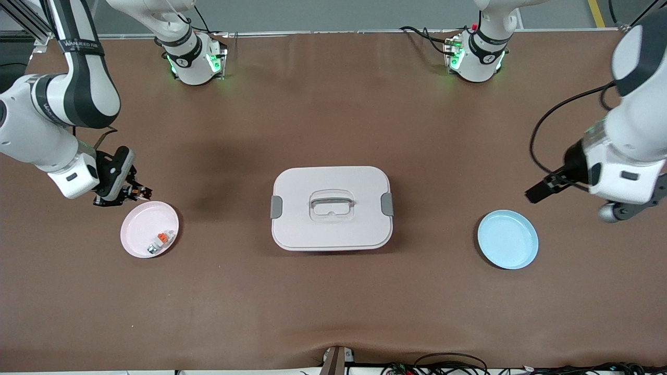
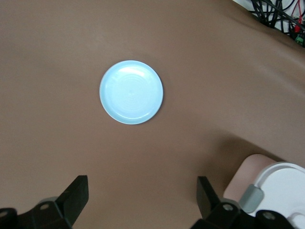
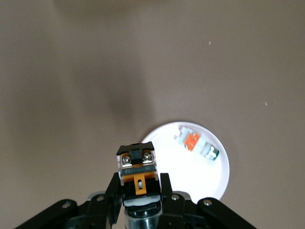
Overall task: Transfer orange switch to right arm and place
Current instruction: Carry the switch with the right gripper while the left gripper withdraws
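The orange switch point(image 1: 138, 192), a small black block with an orange part, is held in my right gripper point(image 1: 134, 194), which is shut on it in the air over the rim of the pink plate point(image 1: 139, 225). In the right wrist view the switch point(image 3: 137, 167) sits between the fingers of that gripper point(image 3: 139, 187), over the edge of the plate point(image 3: 190, 176). My left gripper point(image 1: 542, 190) is open and empty over the table beside the blue plate point(image 1: 508, 239); its fingers point(image 2: 74, 195) stand wide apart.
A white-and-grey piece with an orange tab point(image 1: 160, 240) lies in the pink plate, also in the right wrist view point(image 3: 195, 144). A white lidded box point(image 1: 331, 208) stands mid-table. The blue plate point(image 2: 131, 91) holds nothing.
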`<state>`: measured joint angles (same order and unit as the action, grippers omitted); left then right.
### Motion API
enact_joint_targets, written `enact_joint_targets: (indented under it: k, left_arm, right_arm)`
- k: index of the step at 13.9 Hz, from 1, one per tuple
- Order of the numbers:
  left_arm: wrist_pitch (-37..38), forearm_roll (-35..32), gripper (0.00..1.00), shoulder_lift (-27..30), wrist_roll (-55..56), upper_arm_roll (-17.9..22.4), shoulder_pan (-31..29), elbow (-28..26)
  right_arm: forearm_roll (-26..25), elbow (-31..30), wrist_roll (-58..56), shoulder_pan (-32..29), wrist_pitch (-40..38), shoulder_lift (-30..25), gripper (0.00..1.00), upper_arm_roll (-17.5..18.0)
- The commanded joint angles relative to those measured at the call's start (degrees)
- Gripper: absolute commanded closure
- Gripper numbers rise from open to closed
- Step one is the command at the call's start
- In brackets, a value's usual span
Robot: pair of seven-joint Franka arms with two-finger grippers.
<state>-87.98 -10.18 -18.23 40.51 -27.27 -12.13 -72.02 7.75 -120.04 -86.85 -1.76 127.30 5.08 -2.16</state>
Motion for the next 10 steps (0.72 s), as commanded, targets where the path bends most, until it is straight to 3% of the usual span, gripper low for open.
enact_joint_targets:
  k: [1, 5, 7, 9, 10]
  left_arm:
    - [1.93, -0.9, 0.0, 1.88, -4.11, -0.24, -1.49, -1.28]
    - [2.46, -0.9, 0.0, 3.54, -4.82, -0.15, -2.63, -1.28]
    - [2.81, 0.15, 0.0, 4.86, -11.29, 0.11, -4.48, -1.37]
    - [2.63, 0.68, 0.0, 7.75, -15.09, 2.9, -3.61, -4.34]
    - [2.63, 1.38, 0.0, 9.68, -15.89, 6.31, -0.56, -6.27]
  right_arm:
    - [-1.16, -2.3, -5.59, -2.98, 4.0, 0.63, 1.0, 0.93]
    - [-1.16, -2.92, -6.49, -4.83, 9.35, 5.9, 1.0, 0.93]
    - [-1.16, -2.92, -6.49, -5.44, 12.35, 8.62, 1.0, 1.02]
    - [-1.16, -2.74, -6.58, -5.62, 15.95, 11.26, 1.0, 1.02]
    - [-1.07, -2.74, -6.66, -5.62, 17.7, 12.49, 1.0, 1.02]
